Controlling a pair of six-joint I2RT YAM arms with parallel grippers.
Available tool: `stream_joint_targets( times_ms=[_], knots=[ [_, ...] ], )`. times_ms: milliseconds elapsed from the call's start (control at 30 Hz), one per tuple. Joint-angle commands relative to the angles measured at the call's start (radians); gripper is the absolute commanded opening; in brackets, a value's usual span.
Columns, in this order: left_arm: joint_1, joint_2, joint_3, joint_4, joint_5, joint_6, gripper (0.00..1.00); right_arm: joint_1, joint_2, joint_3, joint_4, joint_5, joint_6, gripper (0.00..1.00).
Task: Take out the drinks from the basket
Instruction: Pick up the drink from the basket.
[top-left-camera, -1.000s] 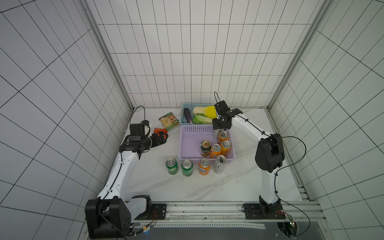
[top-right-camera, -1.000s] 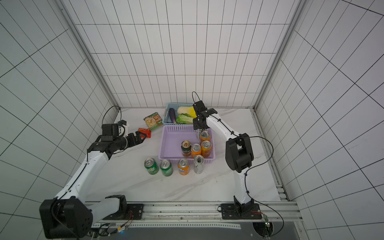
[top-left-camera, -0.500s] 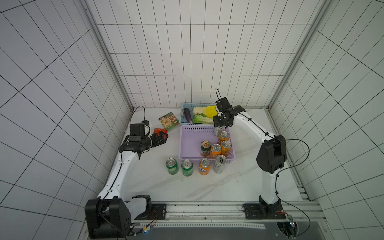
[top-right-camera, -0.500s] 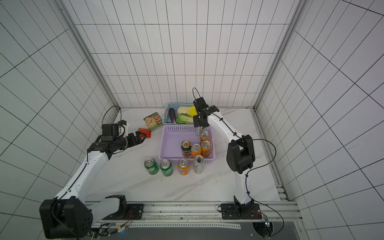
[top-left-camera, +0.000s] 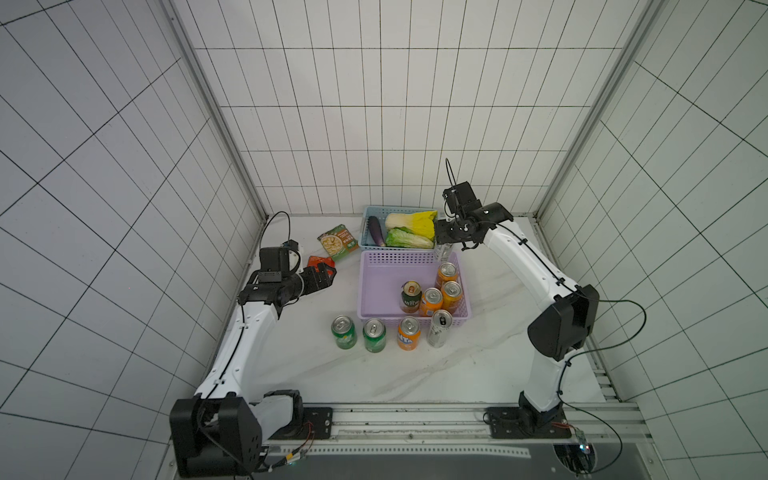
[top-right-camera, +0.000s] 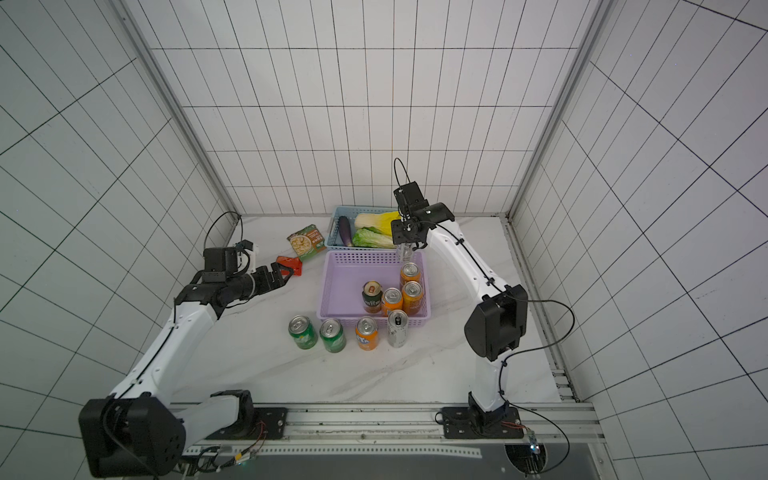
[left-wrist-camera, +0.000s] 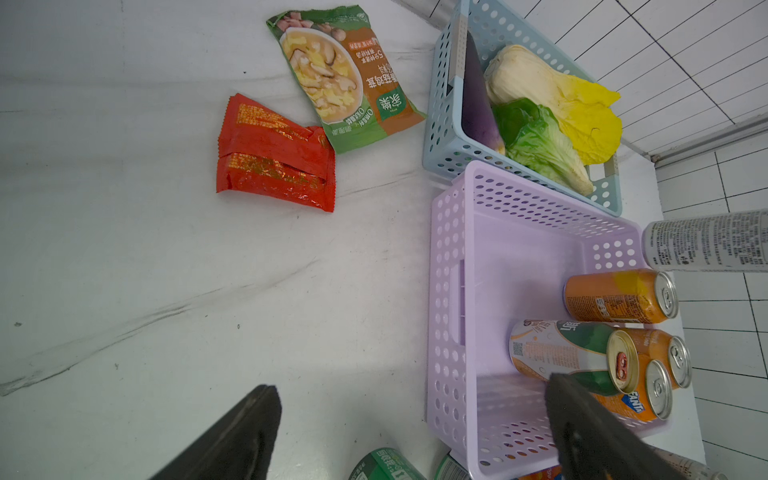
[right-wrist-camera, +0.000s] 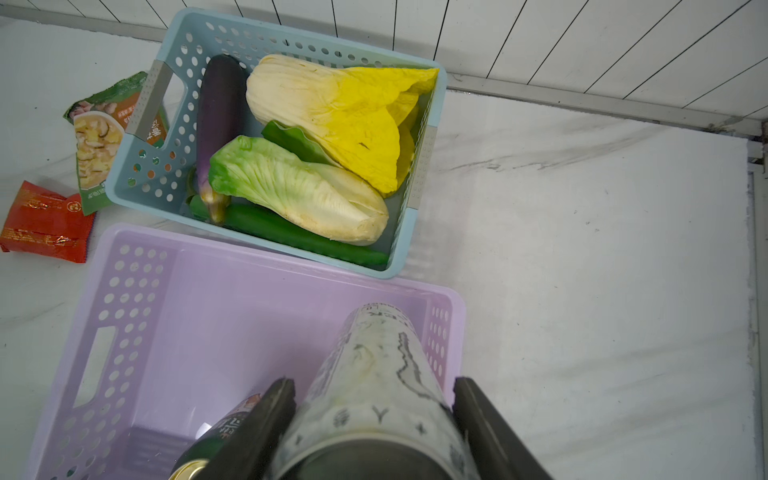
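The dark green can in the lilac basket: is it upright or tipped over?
Upright: the dark green can stands on its base, red-gold top facing up, inside the basket.

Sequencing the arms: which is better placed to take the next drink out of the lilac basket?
Right. The right claw grips the slim silver can over the basket's far corner; the left claw is open beside the red packet.

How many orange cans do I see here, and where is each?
4. Three stand together in the basket: far can, middle can, near can. The fourth can stands on the table before the basket. None seems hidden.
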Motion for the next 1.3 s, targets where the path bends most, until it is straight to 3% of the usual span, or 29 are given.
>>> stream_joint_targets(
  times_ms=[0,567,1267],
  knots=[
    [0.006,-0.009,-0.01,0.004,0.007,0.006,0.98,-0.01,-0.084,0.06,-0.01,0.045,-0.015,0.46],
    [0.008,-0.018,-0.01,0.005,0.009,0.007,0.98,-0.01,-0.296,-0.011,-0.117,0.095,-0.01,0.46],
    [0.01,-0.026,-0.009,0.006,0.01,0.006,0.98,0.091,-0.632,-0.356,-0.231,0.183,0.083,0.46]
  ],
)
